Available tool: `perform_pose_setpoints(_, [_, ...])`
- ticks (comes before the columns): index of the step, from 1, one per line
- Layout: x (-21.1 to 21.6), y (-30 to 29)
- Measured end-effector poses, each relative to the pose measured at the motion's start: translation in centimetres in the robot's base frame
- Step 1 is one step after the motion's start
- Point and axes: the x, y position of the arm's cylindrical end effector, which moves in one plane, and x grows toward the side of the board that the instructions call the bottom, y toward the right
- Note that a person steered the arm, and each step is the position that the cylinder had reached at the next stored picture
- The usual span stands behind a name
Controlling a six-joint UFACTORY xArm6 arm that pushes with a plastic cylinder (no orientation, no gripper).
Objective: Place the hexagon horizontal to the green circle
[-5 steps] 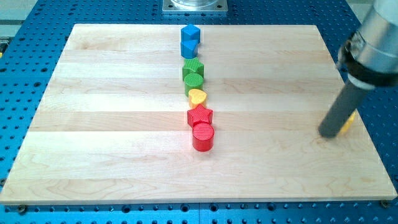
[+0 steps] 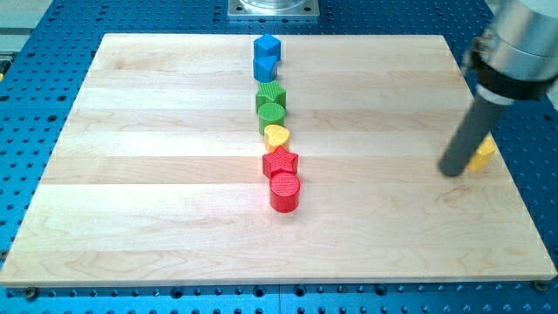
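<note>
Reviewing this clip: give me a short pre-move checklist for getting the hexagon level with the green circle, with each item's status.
1. My tip in view: ok.
2. Tip beside the yellow block, on its left: ok.
3. Yellow block is a hexagon: cannot tell, partly hidden by the rod.
4. Green circle untouched in the centre column: ok.
5. Yellow block level with green circle: not ok, it sits lower in the view.

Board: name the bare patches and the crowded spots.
Bare: everything left of the centre column, from blue cube down to red cylinder, plus the strip between it and my tip. Crowded: the column itself, and the yellow block touching my tip.
</note>
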Motion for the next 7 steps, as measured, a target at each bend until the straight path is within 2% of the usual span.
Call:
perform_pose_setpoints(1, [3.9, -1.0])
perform_pose_setpoints(2, [4.2, 6.7])
perform_pose_setpoints(3, [1.4, 6.7])
perform_pose_setpoints(4, [-4.5, 1.7])
perform_pose_setpoints(5, [-3.0, 0.4])
perform_pose_setpoints(6, [-3.4, -5.1])
perform_pose_setpoints(7, [-6.0, -5.5])
